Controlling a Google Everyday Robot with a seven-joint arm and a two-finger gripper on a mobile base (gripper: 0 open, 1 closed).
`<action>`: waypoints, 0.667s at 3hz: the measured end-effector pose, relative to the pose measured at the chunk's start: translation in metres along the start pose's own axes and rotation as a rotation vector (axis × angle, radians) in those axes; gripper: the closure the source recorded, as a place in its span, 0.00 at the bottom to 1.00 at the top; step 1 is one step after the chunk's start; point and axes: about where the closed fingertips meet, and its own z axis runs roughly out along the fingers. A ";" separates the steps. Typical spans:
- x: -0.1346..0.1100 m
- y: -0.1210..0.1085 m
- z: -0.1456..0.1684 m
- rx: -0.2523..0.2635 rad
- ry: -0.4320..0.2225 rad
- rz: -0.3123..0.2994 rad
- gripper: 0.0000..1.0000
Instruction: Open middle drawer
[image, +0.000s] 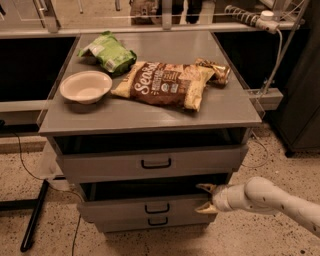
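- Well, the middle drawer (115, 210) sat between the tall top drawer (110, 167) and the narrow bottom drawer (120, 226). Its front stood a little proud, with a dark gap above it.
- Its small black handle (157, 208) was at the centre of the front, and nothing held it.
- Your gripper (206, 199) was at the right end of that front with its fingers spread apart, one near the top edge and one lower. It gripped nothing I could see, and I could not tell whether a fingertip was hooked behind the edge.
- My judgement: the drawer was partly open. From that off-centre contact you needed to draw straight out along the slides, slowly. A sideways drag could rack the drawer or let the fingers slip off.
- The arm (272, 197) reached in low from the right.
- Above, the bowl (86, 86), chip bag (162, 84) and green bag (107, 52) lay on the cabinet top (150, 119), so a jerk risked shaking them.
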 end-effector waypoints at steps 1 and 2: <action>-0.001 0.014 0.000 -0.020 -0.026 0.010 0.61; -0.006 0.012 -0.005 -0.020 -0.026 0.010 0.84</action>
